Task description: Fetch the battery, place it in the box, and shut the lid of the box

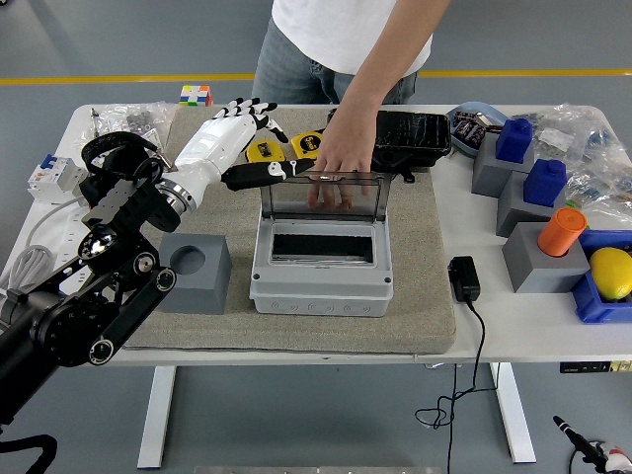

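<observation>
The grey box (321,281) stands mid-mat, its clear lid (321,200) raised upright at the back edge. Inside it I see only a dark opening. Two yellow tape measures (263,152) (307,144) lie on the mat behind the box. My left hand (240,133), white with black fingertips, hovers left of the lid with fingers spread and holds nothing; its thumb points toward the lid's top left corner. A person's hand (341,156) reaches from the far side and rests on the lid's top edge, fingers down behind it.
A grey block with a round hole (195,272) sits left of the box. A black pack (411,137) lies behind it. A black adapter with its cable (464,278) lies to the right, and grey and blue blocks, an orange cylinder (561,231) and a blue bin stand beyond.
</observation>
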